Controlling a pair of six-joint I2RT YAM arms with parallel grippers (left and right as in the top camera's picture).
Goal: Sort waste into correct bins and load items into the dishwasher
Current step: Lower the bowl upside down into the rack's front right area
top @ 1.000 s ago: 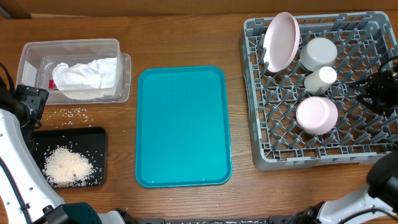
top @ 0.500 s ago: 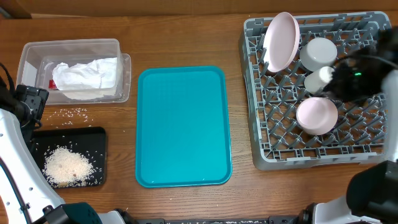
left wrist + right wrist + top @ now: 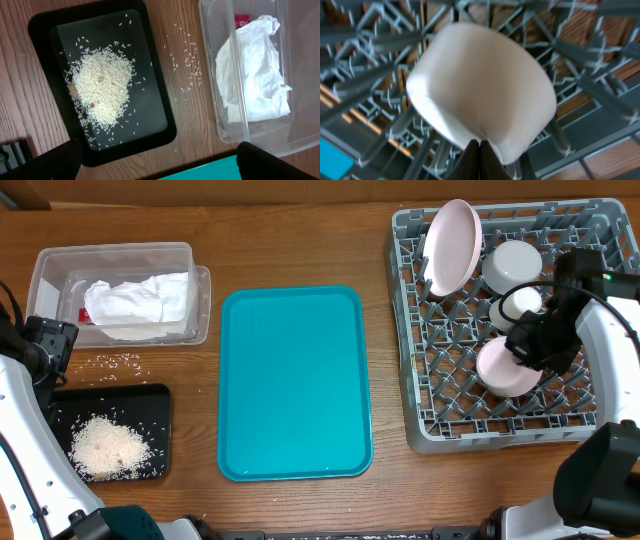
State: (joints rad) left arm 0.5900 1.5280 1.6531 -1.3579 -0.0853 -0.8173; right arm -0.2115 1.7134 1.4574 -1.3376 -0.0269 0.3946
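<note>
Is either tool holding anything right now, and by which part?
Nothing is held. The right tool is shut empty over the pink dish in the rack; the left tool is open.

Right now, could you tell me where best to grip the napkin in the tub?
Probably a raised fold near the middle of the napkin, coming straight down from above. It lies crumpled inside the tub, whose walls block a sideways approach, and its creases offer something to pinch.
</note>
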